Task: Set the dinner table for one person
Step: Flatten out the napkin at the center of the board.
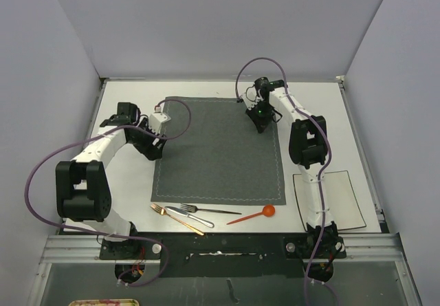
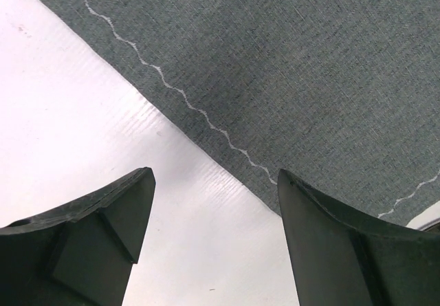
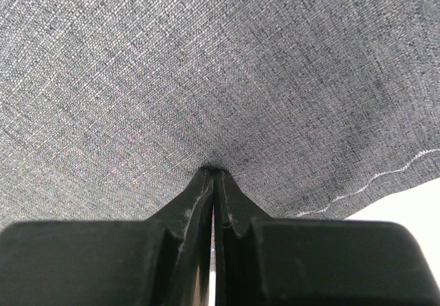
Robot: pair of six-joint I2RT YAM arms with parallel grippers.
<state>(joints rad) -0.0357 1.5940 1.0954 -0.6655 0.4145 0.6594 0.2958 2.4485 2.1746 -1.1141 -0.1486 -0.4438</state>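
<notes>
Beneath both arms, the dinner table spreads smooth, matte white, its long axis left to right (a flat rectangle). A grey woven placemat lies on it. The left gripper gapes beside the mat's edge; the right gripper is pressed closed, tips touching cloth.

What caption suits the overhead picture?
Shut right gripper on the placemat near its right edge; open left gripper at the left edge; cutlery nearby.

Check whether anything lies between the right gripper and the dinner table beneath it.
Yes: the dark grey placemat covers the dinner table there. The right gripper, jaws shut, has its tips against the cloth near the mat's far right corner.
</notes>
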